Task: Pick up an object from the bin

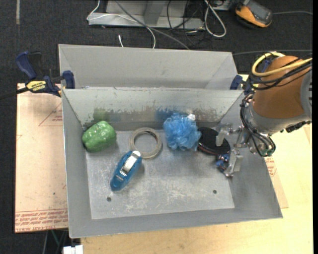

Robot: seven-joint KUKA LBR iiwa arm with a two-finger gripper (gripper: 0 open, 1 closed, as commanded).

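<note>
- Looks like you're running this in a robotics lab or test room, definitely not anybody's home.
- Dead giveaway: a big robot arm (278,89) with an orange cover and loops of cable, leaning over a grey metal bin (149,69).
- A pale tabletop (198,244) shows along the bin's near side, with dark speckled floor (30,30) beyond.
- Behind the bin you've got loose cables (198,22) trailing about, a flat grey box (124,17), and an orange-and-black tool (253,14).
</note>
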